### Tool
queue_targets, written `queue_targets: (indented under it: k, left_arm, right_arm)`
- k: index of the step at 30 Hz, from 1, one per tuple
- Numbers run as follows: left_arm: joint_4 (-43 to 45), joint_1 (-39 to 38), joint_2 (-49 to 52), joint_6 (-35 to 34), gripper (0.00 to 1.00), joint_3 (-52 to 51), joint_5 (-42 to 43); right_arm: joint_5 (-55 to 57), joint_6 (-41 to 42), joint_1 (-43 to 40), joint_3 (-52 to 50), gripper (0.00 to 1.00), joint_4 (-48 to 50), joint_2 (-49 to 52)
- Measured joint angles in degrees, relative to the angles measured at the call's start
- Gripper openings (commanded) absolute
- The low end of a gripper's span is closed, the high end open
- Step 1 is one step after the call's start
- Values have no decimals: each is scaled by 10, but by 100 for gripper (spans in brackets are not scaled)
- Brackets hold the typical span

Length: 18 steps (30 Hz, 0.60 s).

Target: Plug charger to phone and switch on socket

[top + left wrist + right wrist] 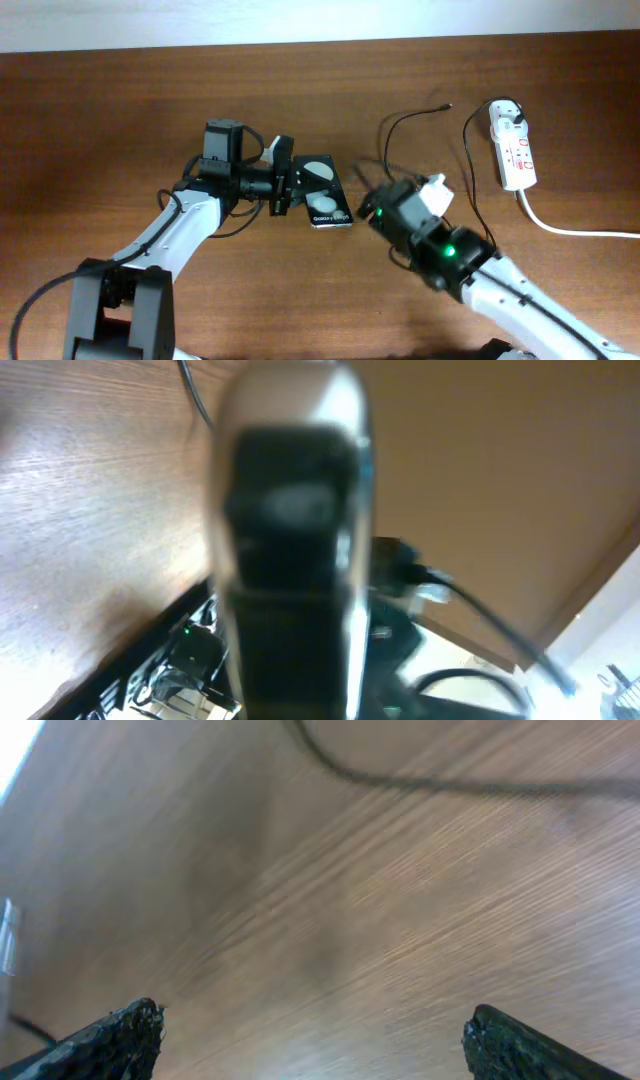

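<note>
Left jaws pinch phone (pixel 325 190); right jaws spread, empty. Charger (pixel 405 118) tip loose on table (pixel 100 100), unplugged; socket (pixel 513 145) untouched. Both steps left.

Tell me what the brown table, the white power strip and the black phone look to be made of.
Brown table: wood or wood-look laminate, matt; streaky grain shows. White oblong power strip: likely moulded plastic, smooth, even white. Flat black phone: glossy face, glass or polished plastic; two white round spots look like reflections.
</note>
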Motion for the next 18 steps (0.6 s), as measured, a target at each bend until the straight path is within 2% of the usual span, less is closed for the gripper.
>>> queue_targets:
  k: [3, 8, 10, 11, 14, 18]
  left_arm:
    - [0, -1, 0, 0, 0, 0, -7]
    - [-1, -1, 0, 0, 0, 0, -14]
    - [0, -1, 0, 0, 0, 0, -17]
    - [-1, -1, 0, 0, 0, 0, -17]
    - [-1, -1, 0, 0, 0, 0, -19]
    - [-1, -1, 0, 0, 0, 0, -19]
  right_arm:
    - [-1, -58, -60, 106, 99, -71, 34]
    - [-16, -142, -131, 277, 100, -164, 161]
    - [-19, -166, -161, 362, 93, -194, 239]
    - [-21, -173, -174, 405, 90, -194, 280]
    - [-21, -178, -207, 475, 90, -140, 388]
    - [-32, -178, -237, 482, 90, -54, 499]
